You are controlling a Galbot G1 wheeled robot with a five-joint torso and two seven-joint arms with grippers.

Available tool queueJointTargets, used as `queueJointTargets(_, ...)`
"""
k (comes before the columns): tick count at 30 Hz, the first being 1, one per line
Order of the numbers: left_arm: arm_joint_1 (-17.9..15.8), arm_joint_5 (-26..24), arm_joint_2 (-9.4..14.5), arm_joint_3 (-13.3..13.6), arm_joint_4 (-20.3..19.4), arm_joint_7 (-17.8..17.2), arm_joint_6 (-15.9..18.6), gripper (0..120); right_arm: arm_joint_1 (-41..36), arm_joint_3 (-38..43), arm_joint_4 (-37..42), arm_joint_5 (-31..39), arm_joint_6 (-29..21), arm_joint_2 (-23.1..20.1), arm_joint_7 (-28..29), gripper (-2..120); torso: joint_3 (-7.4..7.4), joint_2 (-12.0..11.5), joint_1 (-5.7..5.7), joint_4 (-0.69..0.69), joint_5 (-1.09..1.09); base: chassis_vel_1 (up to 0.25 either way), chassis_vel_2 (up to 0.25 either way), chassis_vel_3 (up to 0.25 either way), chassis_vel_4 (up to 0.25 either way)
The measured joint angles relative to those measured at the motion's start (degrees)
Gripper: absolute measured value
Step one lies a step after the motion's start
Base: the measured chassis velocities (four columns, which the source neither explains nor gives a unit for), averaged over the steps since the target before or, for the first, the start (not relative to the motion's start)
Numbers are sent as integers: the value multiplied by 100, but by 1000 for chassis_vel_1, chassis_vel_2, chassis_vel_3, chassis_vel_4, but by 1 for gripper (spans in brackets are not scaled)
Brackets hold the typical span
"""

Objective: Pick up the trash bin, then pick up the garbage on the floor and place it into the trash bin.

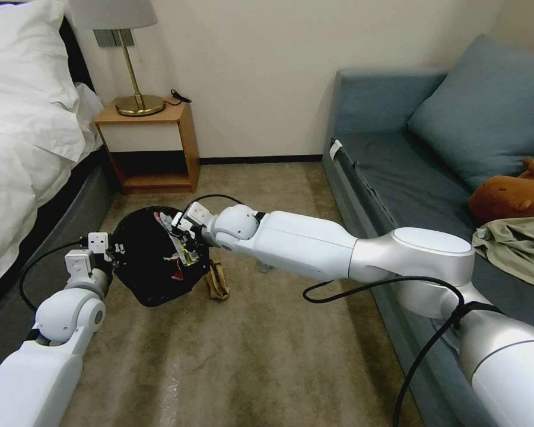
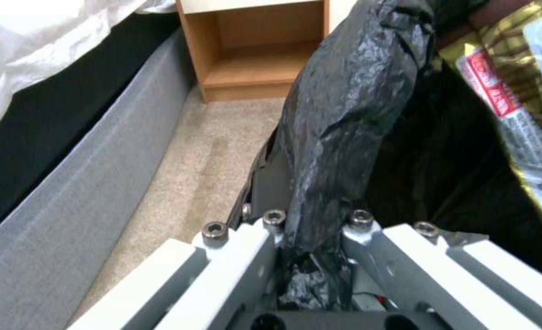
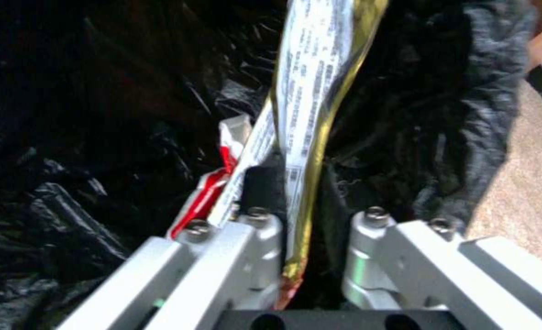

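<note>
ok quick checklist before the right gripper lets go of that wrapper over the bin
1. Left gripper clamped on the trash bin rim: ok.
2. Bin lifted and tilted toward the right arm: ok.
3. Right gripper opening around the brown-gold bar wrapper: ok.
4. Wrapper inside the bin mouth: ok, black liner all around it.
5. Red-and-white snack wrapper already in the bin: ok.
6. Floor cleared: not ok, the tan paper bag lies on the carpet beside the bin.

Our bin (image 1: 154, 261) hangs between bed (image 1: 24, 154) and sofa (image 1: 391, 178), its mouth partly blocked by our right gripper (image 1: 181, 228). Open carpet (image 1: 249, 356) lies nearer us; a paper bag (image 1: 218, 281) lies beside the bin.
</note>
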Motion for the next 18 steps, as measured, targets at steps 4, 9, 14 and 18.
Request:
queueJointTargets(4, -54, -11, -5, 0, 19, -1, 4, 2, -29, 27, 94, 6, 13, 27, 38, 33, 0, 0, 0, 1, 0, 0, 0, 0, 0)
queueJointTargets(9, -105, -53, 42, -32, 161, -2, 20, 2, -218, 236, 215, -45, 172, 76, -70, 54, 0, 0, 0, 1, 0, 0, 0, 0, 0)
queueJointTargets(14, -111, -59, 84, -33, 202, -2, 31, 2, -373, 420, 305, -80, 205, 77, -52, 66, -1, 0, 0, 3, 0, 0, 0, 0, 0)
queueJointTargets(18, -136, -71, 86, -30, 239, -3, 52, 2, -467, 667, 359, -94, 215, 61, 120, 83, 0, 0, 0, 1, 0, 0, 0, 0, 0)
